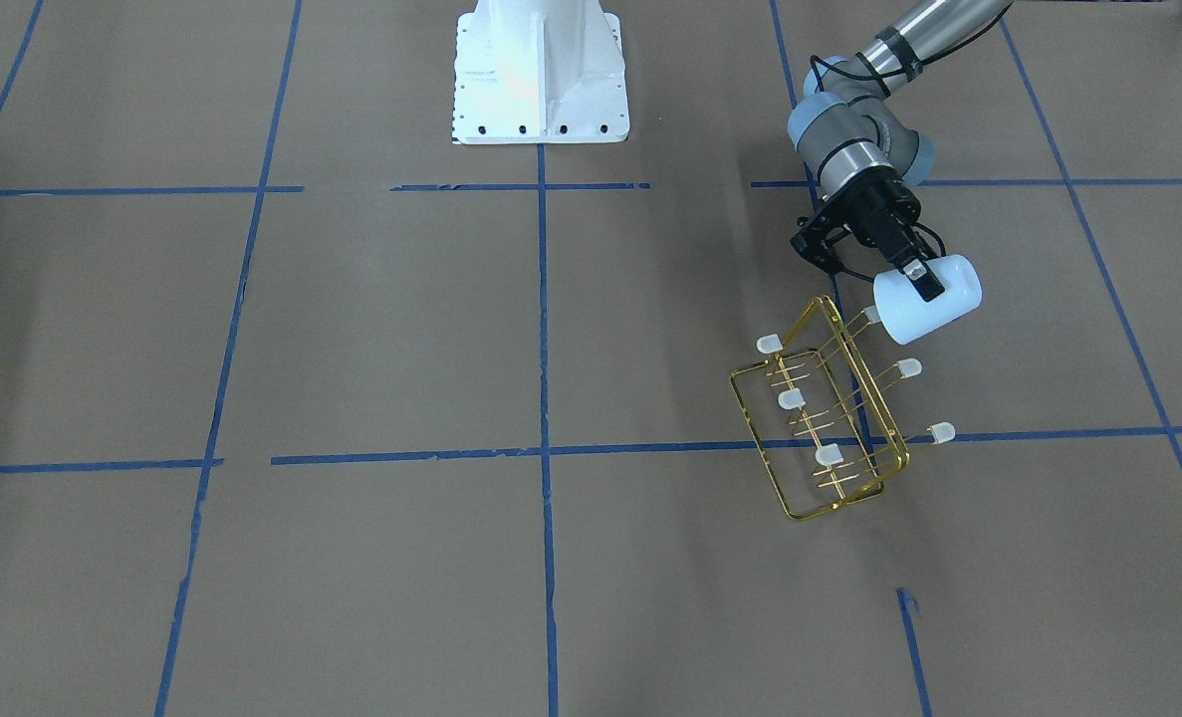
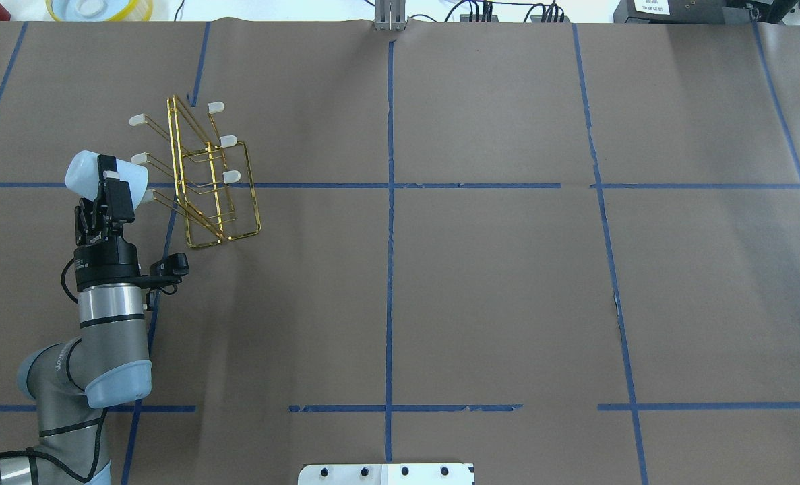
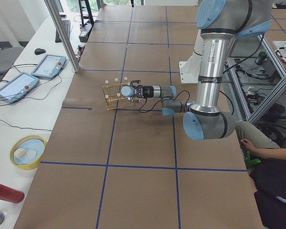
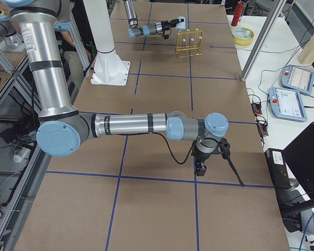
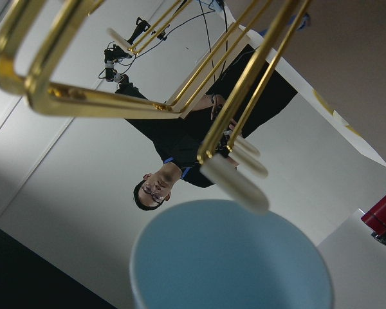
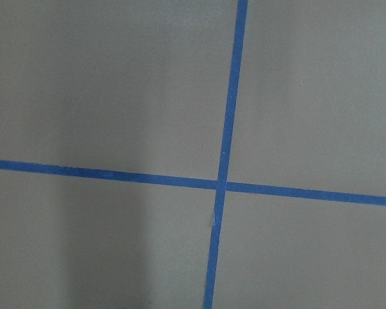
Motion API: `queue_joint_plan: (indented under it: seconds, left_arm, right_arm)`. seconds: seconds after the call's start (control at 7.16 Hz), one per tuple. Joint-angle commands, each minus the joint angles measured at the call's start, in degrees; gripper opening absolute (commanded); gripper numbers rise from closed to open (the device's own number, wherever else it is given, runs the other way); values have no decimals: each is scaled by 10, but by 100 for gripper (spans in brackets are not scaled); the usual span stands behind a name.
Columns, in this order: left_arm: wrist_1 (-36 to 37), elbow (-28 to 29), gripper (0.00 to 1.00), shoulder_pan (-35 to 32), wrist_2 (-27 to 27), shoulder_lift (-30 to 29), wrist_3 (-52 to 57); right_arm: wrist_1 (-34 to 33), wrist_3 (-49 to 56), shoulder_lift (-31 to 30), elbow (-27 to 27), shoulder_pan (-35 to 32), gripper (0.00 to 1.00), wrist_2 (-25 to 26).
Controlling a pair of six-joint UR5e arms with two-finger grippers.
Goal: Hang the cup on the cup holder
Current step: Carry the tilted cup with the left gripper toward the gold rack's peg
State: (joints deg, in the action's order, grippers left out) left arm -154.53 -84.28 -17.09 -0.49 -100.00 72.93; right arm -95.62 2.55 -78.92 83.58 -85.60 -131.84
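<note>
My left gripper is shut on the cup, a pale blue-white tumbler held on its side above the table. The cup's mouth faces the cup holder, a gold wire rack with white-capped prongs. From overhead, the cup hangs just left of the cup holder. In the left wrist view the cup's rim fills the bottom, and one capped prong sits right at the rim. My right gripper points down over bare table far from the rack; I cannot tell whether it is open or shut.
The white robot base stands at the middle of the table's robot side. A yellow bowl and a red cylinder lie off the table's far side, with tablets beside them. A person sits near the robot.
</note>
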Motion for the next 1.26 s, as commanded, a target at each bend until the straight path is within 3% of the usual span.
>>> queue_joint_plan:
  seconds: [0.0,1.12]
  left_arm:
    - [0,20,0,1,0,-16,-1]
    - [5,45,2,19,0,-28,-31]
  right_arm:
    - [0,0,0,0,0,100,0]
    - [0,0,0,0,0,100,0]
